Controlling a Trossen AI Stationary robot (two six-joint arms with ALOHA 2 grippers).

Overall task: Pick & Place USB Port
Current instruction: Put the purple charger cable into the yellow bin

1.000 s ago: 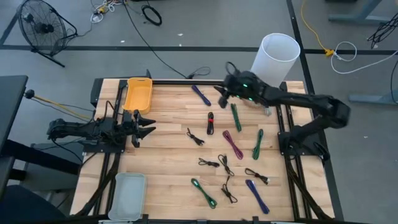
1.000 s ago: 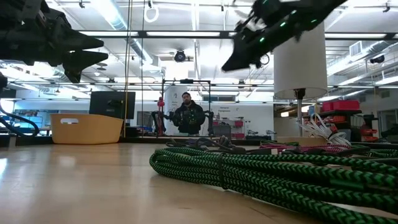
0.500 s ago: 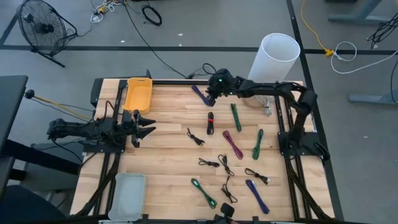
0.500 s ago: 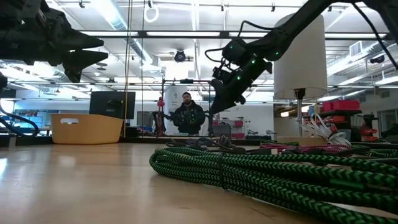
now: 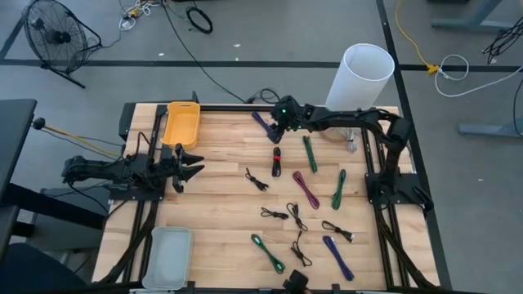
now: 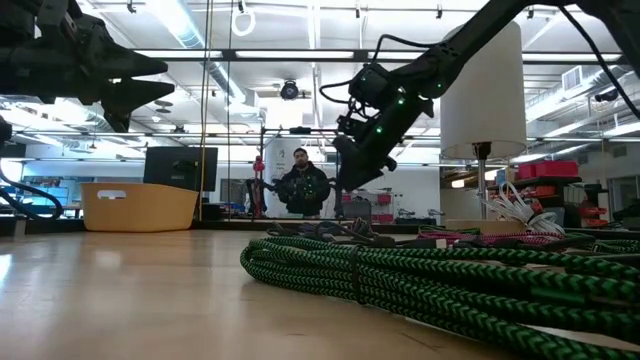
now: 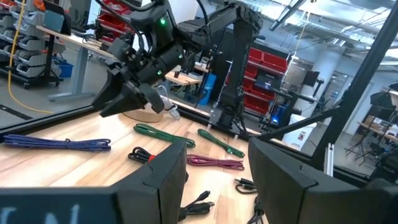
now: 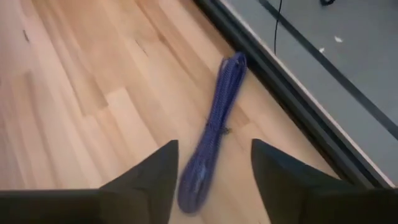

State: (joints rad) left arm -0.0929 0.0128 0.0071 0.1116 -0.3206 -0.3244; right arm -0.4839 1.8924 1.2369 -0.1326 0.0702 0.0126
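Blue cable (image 5: 263, 124) lay near table's far edge, long axis diagonal, far end toward the rail | right gripper (image 5: 276, 132) still above it, fingers spread, gripping nothing | left gripper (image 5: 194, 163) parked open beside yellow bin (image 5: 181, 124).

table (image 5: 221, 163): pale wood planks, black frame;
tray (image 5: 181, 124): orange-yellow;
bin (image 5: 167, 255): pale grey;
tube (image 5: 359, 77): white;
cables: blue (image 8: 211, 140), green-black braid (image 6: 420, 280), magenta (image 5: 306, 189), black (image 5: 257, 181), red-black (image 5: 276, 161);
arms (image 5: 343, 120): dark
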